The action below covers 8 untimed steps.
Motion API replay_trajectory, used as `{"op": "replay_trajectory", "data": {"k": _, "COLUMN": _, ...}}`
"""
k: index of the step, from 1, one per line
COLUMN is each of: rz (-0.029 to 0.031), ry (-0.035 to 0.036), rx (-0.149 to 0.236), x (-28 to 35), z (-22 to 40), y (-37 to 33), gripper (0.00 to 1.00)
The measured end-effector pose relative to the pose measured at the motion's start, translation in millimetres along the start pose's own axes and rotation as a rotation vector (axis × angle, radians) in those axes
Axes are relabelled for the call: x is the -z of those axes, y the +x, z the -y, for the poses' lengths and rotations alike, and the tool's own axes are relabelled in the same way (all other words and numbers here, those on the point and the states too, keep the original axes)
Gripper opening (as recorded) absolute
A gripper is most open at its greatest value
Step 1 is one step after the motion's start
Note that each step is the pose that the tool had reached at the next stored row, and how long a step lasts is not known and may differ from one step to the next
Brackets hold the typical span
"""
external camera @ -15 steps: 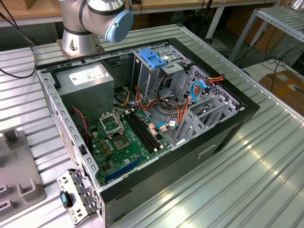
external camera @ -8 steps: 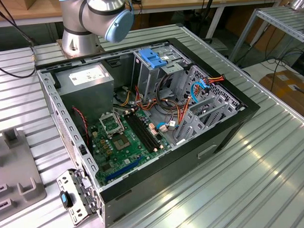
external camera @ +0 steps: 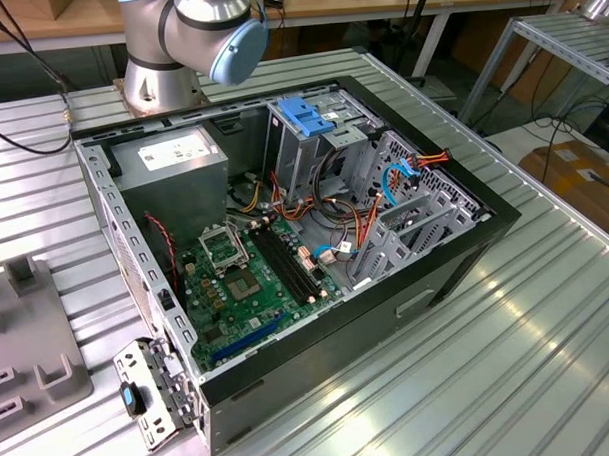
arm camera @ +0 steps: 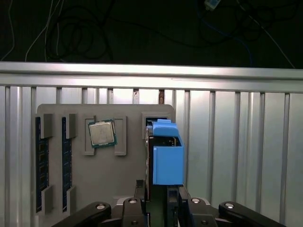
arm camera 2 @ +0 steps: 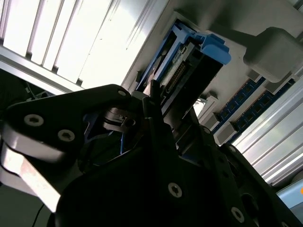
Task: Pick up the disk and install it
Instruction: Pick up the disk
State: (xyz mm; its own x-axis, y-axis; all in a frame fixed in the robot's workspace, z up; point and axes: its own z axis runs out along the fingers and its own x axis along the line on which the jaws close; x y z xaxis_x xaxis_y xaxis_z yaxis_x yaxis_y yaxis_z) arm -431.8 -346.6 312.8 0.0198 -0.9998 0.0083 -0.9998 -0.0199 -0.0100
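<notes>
Clamping silver metal disk point(arm camera: 168, 163) with blue plastic rail frame, end effector point(arm camera: 162, 191) closed on it over grey parts tray point(arm camera: 123, 175); grip best centred, square.

The computer case point(external camera: 437, 283) lies open in the middle of the worktop point(external camera: 510, 381), with the arm's base point(external camera: 159, 78) standing behind it. Inside, the power-supply box point(external camera: 172, 158) sits in the far corner on the exterior view's left. The motherboard point(external camera: 246, 280) lies flat in front of the box, and the drive cage point(external camera: 322, 147) stands to its right with a plastic bracket point(external camera: 306, 113) on top. A tray point(external camera: 28, 338) lies on the worktop left of the case. In the first wrist view, two memory sticks point(arm camera: 41, 165) lie side by side in that tray. A processor point(arm camera: 102, 133) sits between them and the disk point(arm camera: 168, 161), which stands on edge, clasped by the tool point(arm camera: 161, 198).
</notes>
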Motion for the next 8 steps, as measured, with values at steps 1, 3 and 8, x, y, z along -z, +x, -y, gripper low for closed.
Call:
{"op": "replay_trajectory", "data": {"k": 1, "rz": 0.0000, "ry": 0.0000, "rx": 0.000, "x": 0.0, "z": 0.0, "y": 0.0, "gripper": 0.35}}
{"op": "replay_trajectory", "data": {"k": 3, "rz": 0.0000, "ry": 0.0000, "rx": 0.000, "x": 0.0, "z": 0.0, "y": 0.0, "gripper": 0.35}}
{"op": "replay_trajectory", "data": {"k": 8, "rz": 0.0000, "ry": 0.0001, "rx": 0.000, "x": 0.1, "z": 0.0, "y": 0.0, "gripper": 0.35}}
